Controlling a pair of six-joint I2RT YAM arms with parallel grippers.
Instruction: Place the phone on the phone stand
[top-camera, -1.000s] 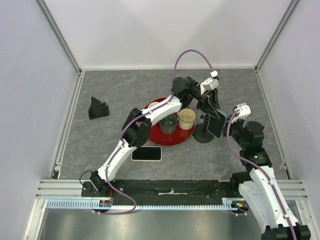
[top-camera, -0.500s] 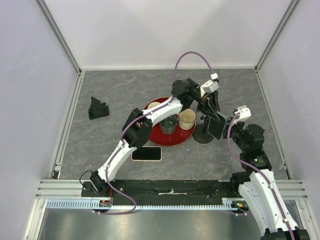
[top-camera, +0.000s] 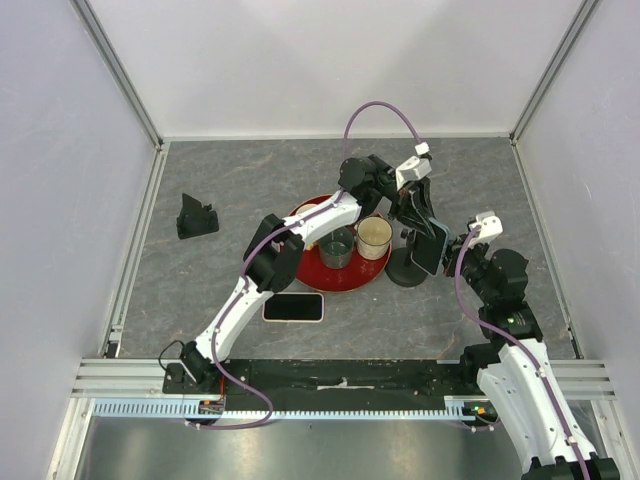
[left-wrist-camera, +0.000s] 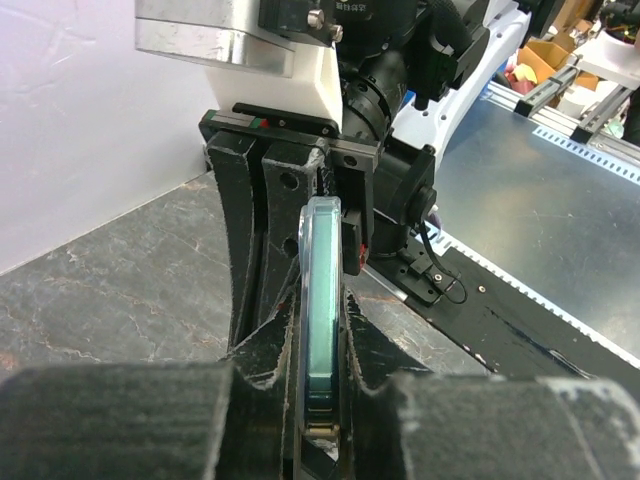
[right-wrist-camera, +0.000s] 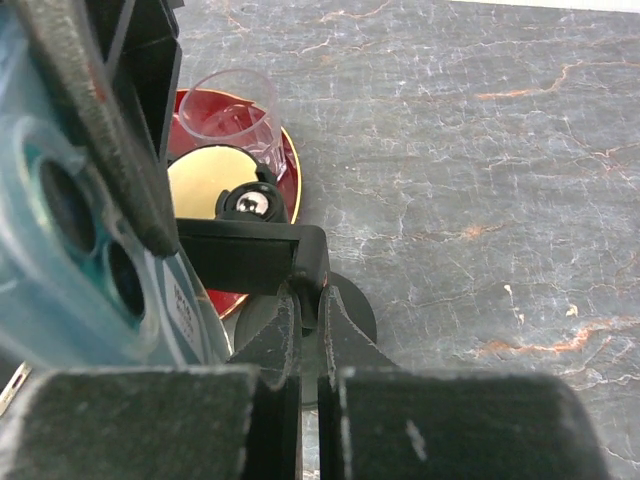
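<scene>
From above, the left arm stretched across the counter (top-camera: 230, 190) to the phone stand (top-camera: 404, 270), which stood just right of the red tray (top-camera: 310, 275). The left fingers (top-camera: 422, 225) held the phone (top-camera: 431, 247) upright over the stand's round base. The right fingers (top-camera: 449, 256) met it from the other side. A second phone (top-camera: 294, 307) lay flat near the tray, and a small black wedge (top-camera: 197, 217) sat well apart at the left.

In the left wrist view, the left fingers were nearly closed, clamped on the phone (left-wrist-camera: 320, 300), seen edge-on in a pale teal case. The right fingers (left-wrist-camera: 262, 250) stood just behind it, pressed together.

In the right wrist view, the right fingers (right-wrist-camera: 308, 300) were closed, their tips at the stand's black cradle (right-wrist-camera: 245, 258); whether they pinched it could not be told. The phone's lens end (right-wrist-camera: 60, 230) filled the left side, above the stand's base (right-wrist-camera: 352, 312).
</scene>
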